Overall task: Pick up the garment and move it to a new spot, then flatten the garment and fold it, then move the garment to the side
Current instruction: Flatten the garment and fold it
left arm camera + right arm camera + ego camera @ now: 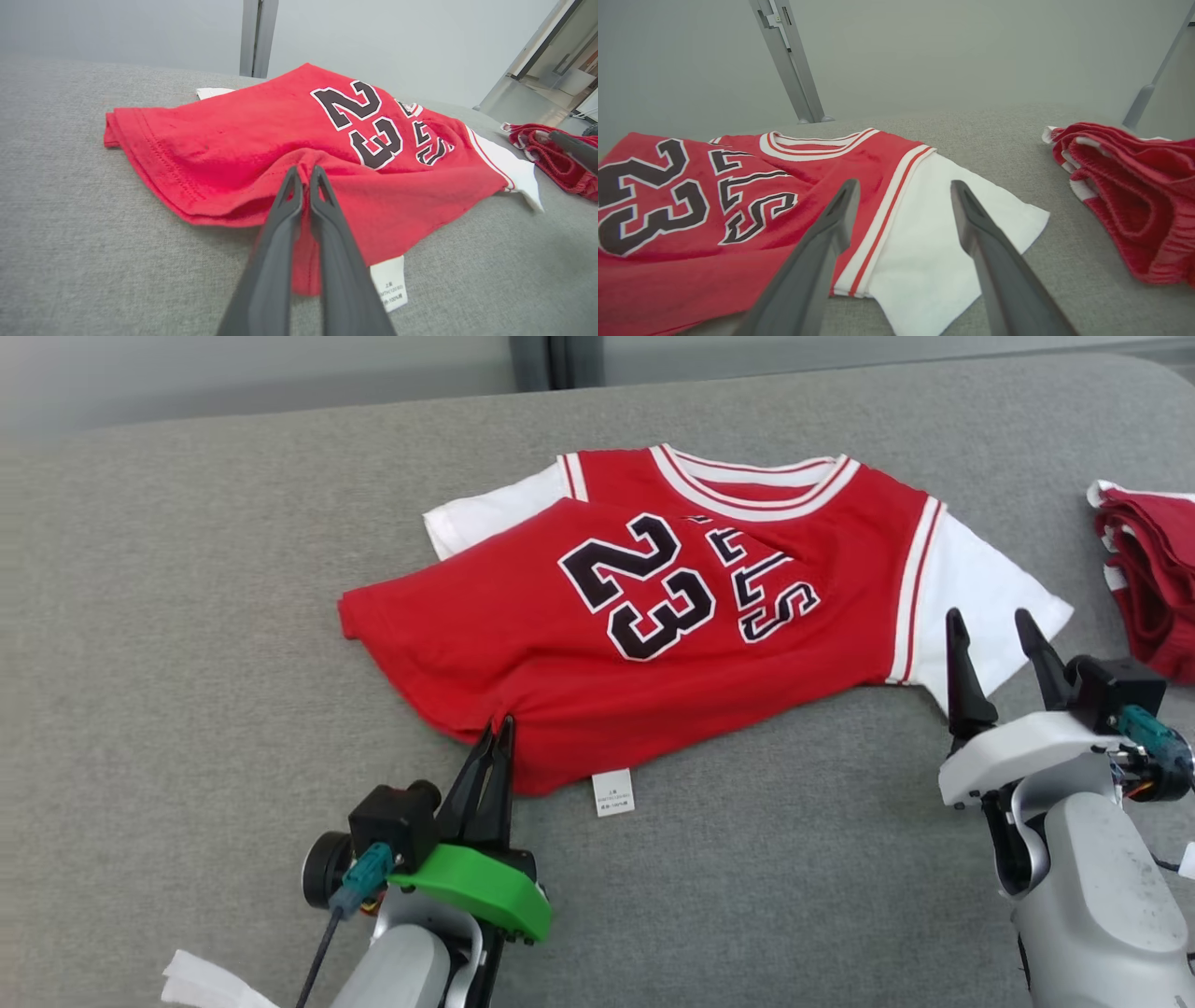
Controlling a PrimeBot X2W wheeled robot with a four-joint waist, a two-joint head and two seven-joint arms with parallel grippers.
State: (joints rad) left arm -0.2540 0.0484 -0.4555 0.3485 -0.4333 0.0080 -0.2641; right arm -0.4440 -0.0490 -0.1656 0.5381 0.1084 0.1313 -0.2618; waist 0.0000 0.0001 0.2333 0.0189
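The garment (672,616) is a red jersey with white sleeves and a black "23", lying on the grey padded surface with its left part folded over. My left gripper (498,728) is shut on the garment's near hem, and in the left wrist view its fingers (306,175) pinch a raised fold of red cloth (233,154). My right gripper (991,623) stands open just above the white right sleeve (980,607). In the right wrist view its open fingers (903,191) frame that sleeve (924,261) with nothing between them.
A second pile of red and white cloth (1153,588) lies at the right edge, also in the right wrist view (1125,200). A white care label (612,793) sticks out from the hem. White paper (201,985) lies at the lower left. A grey wall rises behind.
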